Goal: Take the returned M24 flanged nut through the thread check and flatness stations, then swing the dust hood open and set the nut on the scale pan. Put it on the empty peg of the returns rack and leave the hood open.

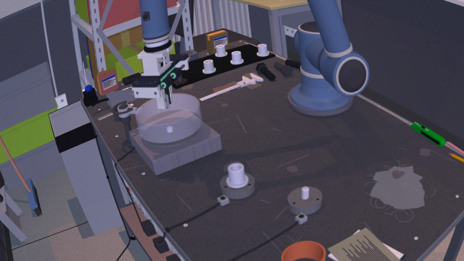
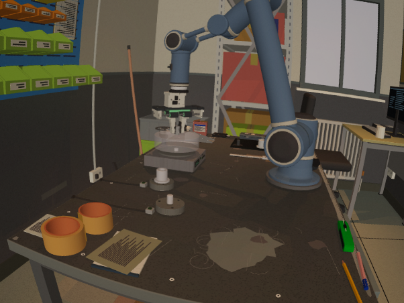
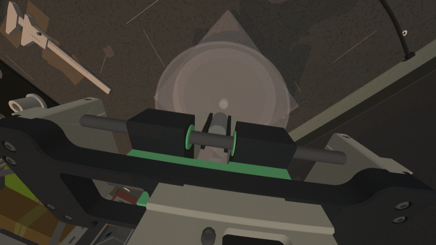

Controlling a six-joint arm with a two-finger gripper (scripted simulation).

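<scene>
The clear dust hood point(image 1: 167, 118) covers the scale point(image 1: 175, 145) at the table's left rear, and my gripper point(image 1: 164, 104) stands over its rear rim, closed on the hood's small handle knob point(image 3: 218, 124). Under the hood a small white stud point(image 1: 169, 129) rises from the scale pan. The white flanged nut point(image 1: 236, 174) sits on a round grey station point(image 1: 237, 187) in front of the scale. A second round station point(image 1: 304, 200) with a short white pin stands to its right. The black returns rack point(image 1: 224, 61) at the rear carries several white nuts.
The hood's hinge post point(image 1: 124, 114) stands just left of the scale, near the table's left edge. A caliper point(image 1: 231, 87) and dark bolts point(image 1: 266, 72) lie between the rack and the arm's base point(image 1: 319, 97). Tape rolls point(image 2: 80, 224) and papers point(image 2: 124, 249) occupy the near corner.
</scene>
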